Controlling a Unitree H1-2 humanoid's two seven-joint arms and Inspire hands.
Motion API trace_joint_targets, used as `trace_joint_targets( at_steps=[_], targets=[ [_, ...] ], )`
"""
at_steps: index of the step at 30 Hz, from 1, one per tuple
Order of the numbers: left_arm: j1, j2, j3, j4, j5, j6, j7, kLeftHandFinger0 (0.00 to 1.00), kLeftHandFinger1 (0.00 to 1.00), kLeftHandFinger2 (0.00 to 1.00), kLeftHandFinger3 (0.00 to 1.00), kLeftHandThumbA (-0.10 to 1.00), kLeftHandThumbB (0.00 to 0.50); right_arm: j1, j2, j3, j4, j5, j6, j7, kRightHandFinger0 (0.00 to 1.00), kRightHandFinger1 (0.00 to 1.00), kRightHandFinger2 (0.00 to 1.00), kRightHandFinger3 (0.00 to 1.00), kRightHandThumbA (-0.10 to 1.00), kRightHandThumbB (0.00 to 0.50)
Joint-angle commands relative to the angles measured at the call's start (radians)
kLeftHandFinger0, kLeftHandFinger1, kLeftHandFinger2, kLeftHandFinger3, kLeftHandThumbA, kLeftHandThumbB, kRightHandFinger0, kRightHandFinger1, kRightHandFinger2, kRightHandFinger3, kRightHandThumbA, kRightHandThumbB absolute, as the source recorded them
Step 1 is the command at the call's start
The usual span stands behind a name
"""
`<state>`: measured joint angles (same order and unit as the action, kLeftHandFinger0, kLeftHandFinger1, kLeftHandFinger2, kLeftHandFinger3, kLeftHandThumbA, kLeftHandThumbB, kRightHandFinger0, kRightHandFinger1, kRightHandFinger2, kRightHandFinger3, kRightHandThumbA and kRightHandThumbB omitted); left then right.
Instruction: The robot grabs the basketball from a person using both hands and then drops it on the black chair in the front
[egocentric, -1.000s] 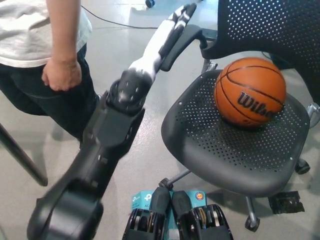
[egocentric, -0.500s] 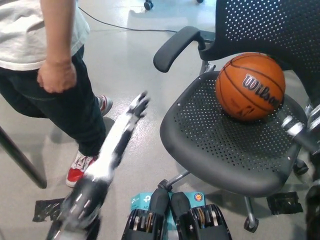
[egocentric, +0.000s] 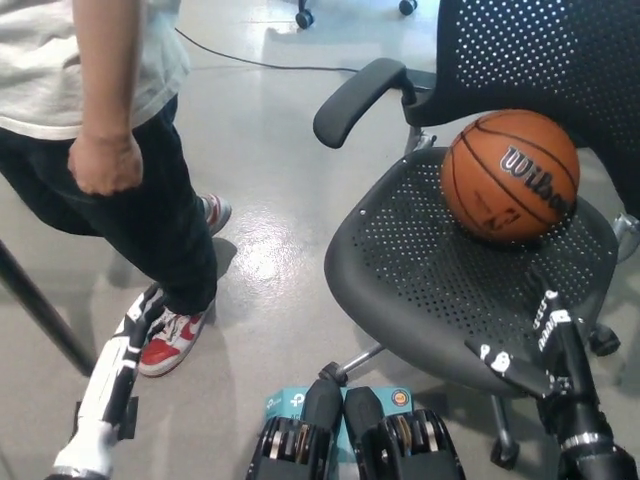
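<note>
The orange basketball (egocentric: 510, 178) rests on the back right of the black chair's perforated seat (egocentric: 420, 290), against the mesh backrest (egocentric: 540, 50). Neither hand touches it. My white left hand (egocentric: 138, 325) hangs low at the picture's lower left, fingers stretched out and holding nothing, beside the person's shoe. My black right hand (egocentric: 540, 350) is at the lower right, just over the seat's front edge, with its fingers spread apart and nothing in them.
A person (egocentric: 90, 90) in a light shirt and dark trousers stands at the left, one fist at their side, red and white shoe (egocentric: 178, 335) near my left hand. The chair's armrest (egocentric: 355, 100) juts left. A dark slanted leg (egocentric: 40, 315) crosses the far left.
My left arm has swung down from beside the armrest to the lower left. My right hand has come down to the seat's front edge. The ball stays on the seat.
</note>
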<state>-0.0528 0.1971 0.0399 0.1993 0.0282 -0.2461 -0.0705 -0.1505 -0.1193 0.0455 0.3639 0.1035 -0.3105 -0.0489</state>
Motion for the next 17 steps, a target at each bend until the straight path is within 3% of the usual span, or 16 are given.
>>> trace_joint_targets(
  at_steps=[1,8,9,10,16,17],
  targets=[
    [0.004,0.002,0.02,0.033,0.007,-0.132,0.032,1.0,1.0,1.0,1.0,1.0,0.171,0.009,-0.006,-0.008,0.005,-0.004,-0.099,0.049,1.0,1.0,1.0,1.0,1.0,0.15],
    [-0.003,-0.008,0.018,0.116,0.018,-0.166,0.041,1.0,1.0,1.0,1.0,1.0,0.174,0.062,-0.007,-0.021,-0.017,0.047,-0.089,0.108,1.0,1.0,1.0,1.0,1.0,0.146],
    [-0.01,-0.006,0.019,0.14,0.019,-0.168,0.044,1.0,1.0,1.0,1.0,1.0,0.181,0.056,-0.001,-0.027,-0.003,0.043,-0.091,0.101,1.0,1.0,1.0,1.0,1.0,0.2],
    [-0.012,-0.006,0.02,0.145,0.017,-0.169,0.043,1.0,1.0,1.0,1.0,1.0,0.185,0.055,0.0,-0.029,0.002,0.044,-0.089,0.103,1.0,1.0,1.0,1.0,1.0,0.206],
    [-0.021,-0.003,0.021,0.152,0.012,-0.161,0.034,1.0,1.0,1.0,1.0,1.0,0.186,0.049,0.003,-0.04,0.001,0.031,-0.092,0.102,1.0,1.0,1.0,1.0,1.0,0.194],
    [-0.021,-0.006,0.022,0.153,0.004,-0.16,0.032,1.0,1.0,1.0,1.0,1.0,0.151,0.051,0.003,-0.044,0.003,0.037,-0.088,0.105,1.0,1.0,1.0,1.0,1.0,0.2]
  ],
)
